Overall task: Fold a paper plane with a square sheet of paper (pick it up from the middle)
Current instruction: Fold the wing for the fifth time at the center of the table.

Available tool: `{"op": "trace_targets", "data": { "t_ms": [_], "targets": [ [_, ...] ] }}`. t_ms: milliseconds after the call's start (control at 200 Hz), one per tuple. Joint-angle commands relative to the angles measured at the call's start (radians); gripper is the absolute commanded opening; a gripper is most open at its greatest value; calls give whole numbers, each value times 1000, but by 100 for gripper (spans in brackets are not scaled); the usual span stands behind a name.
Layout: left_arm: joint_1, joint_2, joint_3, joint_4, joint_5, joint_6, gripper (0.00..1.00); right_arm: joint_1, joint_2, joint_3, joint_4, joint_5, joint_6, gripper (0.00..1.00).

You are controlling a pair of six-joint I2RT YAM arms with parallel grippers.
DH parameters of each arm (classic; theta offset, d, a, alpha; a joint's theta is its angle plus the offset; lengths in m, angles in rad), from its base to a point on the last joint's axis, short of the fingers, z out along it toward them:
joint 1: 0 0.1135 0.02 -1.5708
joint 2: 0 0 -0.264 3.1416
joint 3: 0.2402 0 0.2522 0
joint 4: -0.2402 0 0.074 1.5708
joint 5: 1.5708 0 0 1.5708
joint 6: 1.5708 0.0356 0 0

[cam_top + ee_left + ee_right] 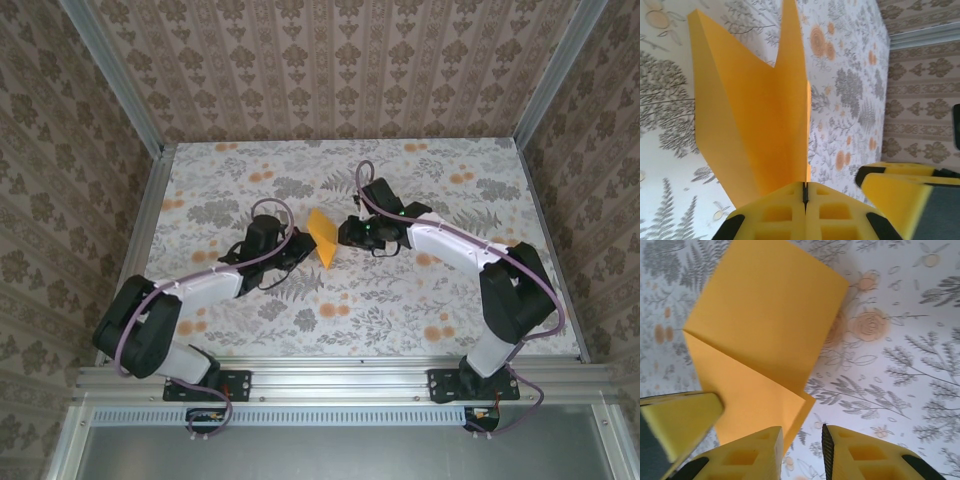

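with the left claw [805, 192] pinched shut on the half-folded square sheet of paper [322, 238] at frame centre, the right claw [802, 440], a little open and empty, should draw off slowly, not catching the fold.

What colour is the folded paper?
The paper is plain bright orange; the left wrist view shows it best.

paper [322, 238] at table [420, 300] centre | left end effector [297, 250] at its left | right end effector [345, 234] at its right
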Motion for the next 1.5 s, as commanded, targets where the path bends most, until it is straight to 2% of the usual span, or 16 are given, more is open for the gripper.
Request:
{"op": "trace_targets", "data": {
  "t_ms": [0,160,275,340,645,915,1145,1495],
  "targets": [
    [13,32,-20,169,18,-56,0,-5,3,6,-92,111,26,31],
    [22,73,-59,310,-10,-87,0,-5,30,30,-172,227,51,33],
    [28,93,-74,389,-18,-95,0,-4,35,34,-183,247,54,34],
    [28,94,-70,365,-25,-88,0,-5,38,35,-179,242,55,34],
    [57,17,-222,307,-107,-79,0,7,96,50,-94,98,29,35],
    [61,-80,-261,106,-149,13,0,58,156,109,-42,-19,-19,34],
    [60,-63,-257,53,-116,117,0,129,206,180,9,-109,-67,26],
    [32,-26,-205,4,-64,237,0,131,319,183,63,-223,-11,21]
  ]
}}
